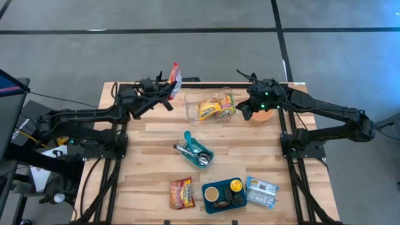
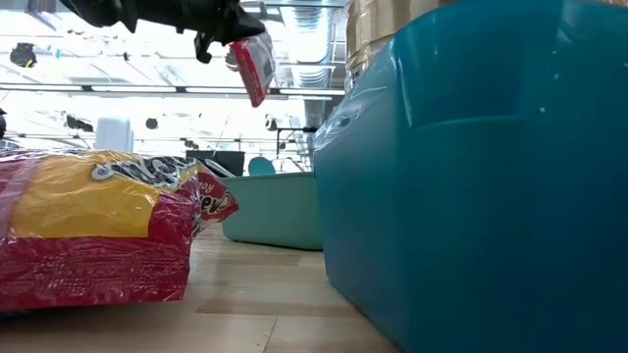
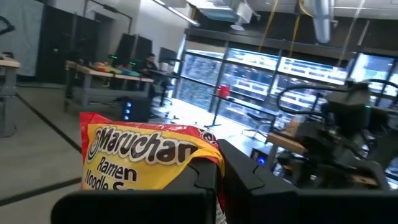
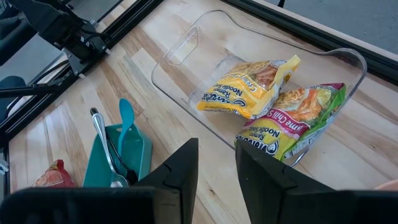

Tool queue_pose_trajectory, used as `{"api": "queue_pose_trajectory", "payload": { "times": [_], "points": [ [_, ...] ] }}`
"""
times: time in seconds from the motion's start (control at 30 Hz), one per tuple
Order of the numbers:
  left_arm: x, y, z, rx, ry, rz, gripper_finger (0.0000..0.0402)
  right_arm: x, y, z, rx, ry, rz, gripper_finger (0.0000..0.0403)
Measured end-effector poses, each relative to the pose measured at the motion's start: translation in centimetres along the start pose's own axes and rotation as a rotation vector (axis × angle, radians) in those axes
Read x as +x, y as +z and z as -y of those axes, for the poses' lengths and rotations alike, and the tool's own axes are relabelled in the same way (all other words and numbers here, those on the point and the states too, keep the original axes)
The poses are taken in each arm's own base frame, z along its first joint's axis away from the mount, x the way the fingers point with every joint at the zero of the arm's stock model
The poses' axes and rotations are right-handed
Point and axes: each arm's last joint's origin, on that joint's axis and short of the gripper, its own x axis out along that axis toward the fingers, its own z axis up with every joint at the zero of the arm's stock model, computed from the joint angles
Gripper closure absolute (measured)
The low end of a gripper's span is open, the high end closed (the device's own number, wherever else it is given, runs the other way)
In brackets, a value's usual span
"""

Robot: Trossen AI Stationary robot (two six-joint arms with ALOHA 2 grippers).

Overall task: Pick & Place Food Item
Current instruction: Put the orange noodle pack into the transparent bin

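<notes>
My left gripper is shut on a yellow-and-red ramen packet, high over the table's far edge, just left of a clear container. The low view shows the packet in the air. Inside the container lie two ramen packets: a yellow one and a green-and-red one. My right gripper hovers open and empty above the container's right end. Another ramen packet lies flat near the front edge. My left gripper pinches the ramen packet by one end between its two fingers. The fingers come roughly level from the table's left. The packet is lifted clear of the table and hangs tilted below the fingers in the low view.
An orange bowl sits under my right arm. A teal tray with utensils lies mid-table. At the front stand a blue tray with a cup and a blue-white packet. Bare wood lies left of the teal tray.
</notes>
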Motion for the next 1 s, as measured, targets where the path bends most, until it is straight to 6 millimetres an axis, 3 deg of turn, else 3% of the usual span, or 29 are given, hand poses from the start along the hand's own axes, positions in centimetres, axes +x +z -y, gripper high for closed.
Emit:
{"api": "queue_pose_trajectory", "payload": {
  "times": [0.5,0.83,1.0],
  "points": [
    [0.8,-0.7,-0.1,-0.054,0.009,0.005,0.0401,0.0,0.3,0.6,-0.016,-0.020,0.011,0.0301],
    [6.5,-4.4,2.0,-0.032,-0.028,-0.075,0.0401,-0.2,0.9,2.0,0.018,-0.073,0.037,0.0301],
    [8.5,-6.5,3.1,-0.018,-0.021,-0.119,0.0401,-0.3,1.1,2.5,0.033,-0.091,0.046,0.0301]
  ]
}}
